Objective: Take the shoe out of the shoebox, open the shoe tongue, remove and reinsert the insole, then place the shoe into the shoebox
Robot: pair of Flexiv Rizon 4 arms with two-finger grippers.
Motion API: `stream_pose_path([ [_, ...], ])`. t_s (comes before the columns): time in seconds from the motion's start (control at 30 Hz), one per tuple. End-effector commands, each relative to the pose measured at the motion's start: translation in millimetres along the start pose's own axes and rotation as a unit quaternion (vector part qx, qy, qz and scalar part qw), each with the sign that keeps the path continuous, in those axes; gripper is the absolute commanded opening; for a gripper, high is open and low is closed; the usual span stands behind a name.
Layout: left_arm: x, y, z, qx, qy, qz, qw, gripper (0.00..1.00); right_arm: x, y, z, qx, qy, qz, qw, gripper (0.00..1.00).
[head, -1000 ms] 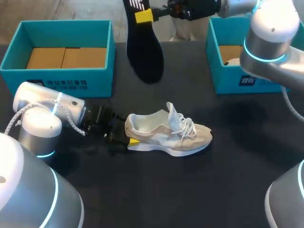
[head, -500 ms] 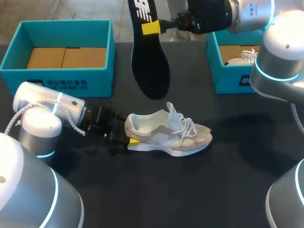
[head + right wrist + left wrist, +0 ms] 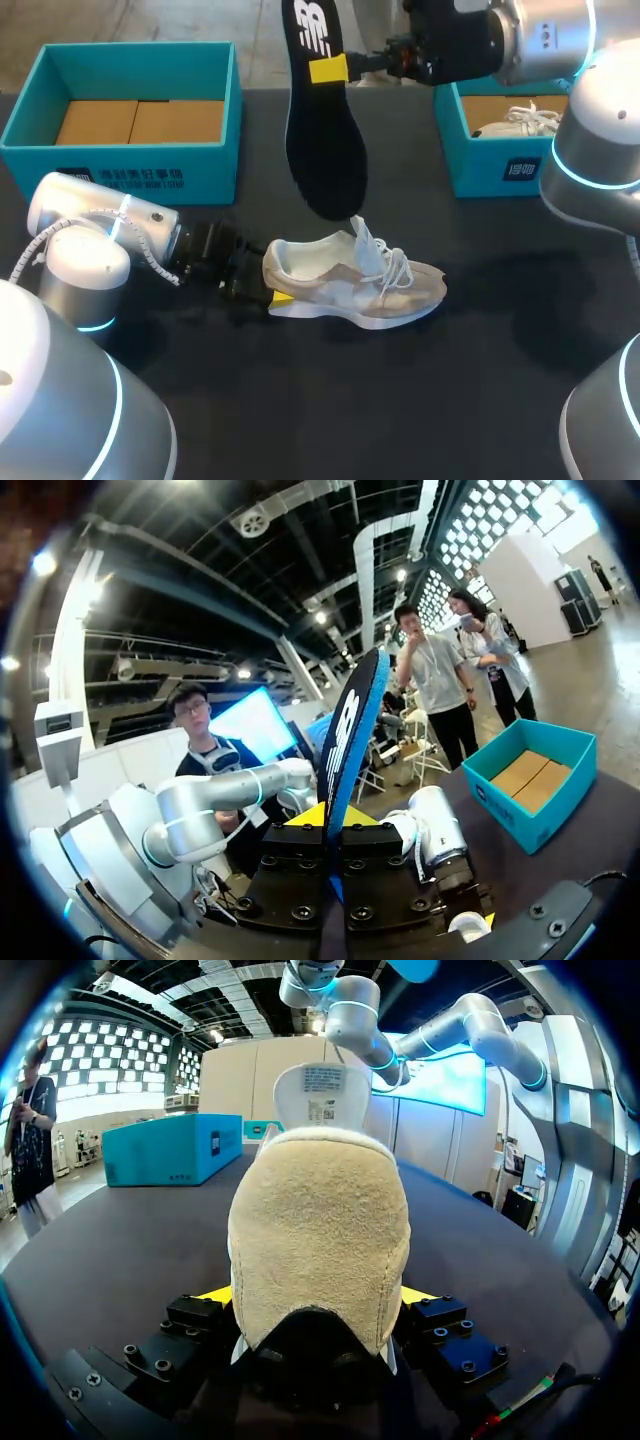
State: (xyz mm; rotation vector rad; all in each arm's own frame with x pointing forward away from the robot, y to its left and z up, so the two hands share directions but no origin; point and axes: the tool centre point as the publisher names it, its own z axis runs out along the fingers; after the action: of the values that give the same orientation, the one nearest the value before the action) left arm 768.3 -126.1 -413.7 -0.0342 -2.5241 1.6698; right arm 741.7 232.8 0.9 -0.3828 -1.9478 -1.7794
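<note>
Shoe [image 3: 355, 285]: stands on its sole at the middle of the table [image 3: 480, 400], heel to the left, toe to the right, tongue raised and laces loose.
Left gripper [image 3: 262, 290]: low on the table at the left end of the shoe, with the heel between its fingers.
Left jaws: pinching the shoe. In the left wrist view the heel [image 3: 320, 1240] fills the gap, with a yellow tip pressed against each side of it.
Insole [image 3: 322, 120]: dark, held in the air on the far side of the shoe, hanging lengthwise. Its lower end is high above the raised tongue, well clear of it.
Right gripper [image 3: 335, 68]: comes in from the far right and grips the insole near its upper end.
Right jaws: pinching the insole. In the right wrist view the insole [image 3: 350, 730] stands edge-on between the fingers.
Left box [image 3: 130, 110]: teal, open, far left, brown cardboard on its floor.
Right box [image 3: 500, 150]: teal, open, far right, partly behind the right arm.
Second shoe [image 3: 515, 122]: white, lies inside the right box.
</note>
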Motion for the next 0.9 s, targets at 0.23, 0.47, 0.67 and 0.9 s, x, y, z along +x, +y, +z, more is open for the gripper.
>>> stream_pose_path([
  [0.23,-0.2,1,0,0.000,0.000,0.000,1.000,0.00,14.3,-5.1,-13,0.007,-0.015,0.048,0.999,0.00],
  [0.47,-0.2,1,0,0.000,0.000,0.000,1.000,0.00,38.2,-14.6,-28,0.001,-0.036,0.089,0.995,0.00],
  [0.67,-0.2,1,0,0.000,0.000,0.000,1.000,0.00,54.1,-24.5,-32,0.005,-0.048,0.111,0.993,0.00],
  [0.9,-0.2,1,0,0.000,0.000,0.000,1.000,0.00,69.0,-34.6,-33,0.001,-0.063,0.145,0.987,0.00],
])
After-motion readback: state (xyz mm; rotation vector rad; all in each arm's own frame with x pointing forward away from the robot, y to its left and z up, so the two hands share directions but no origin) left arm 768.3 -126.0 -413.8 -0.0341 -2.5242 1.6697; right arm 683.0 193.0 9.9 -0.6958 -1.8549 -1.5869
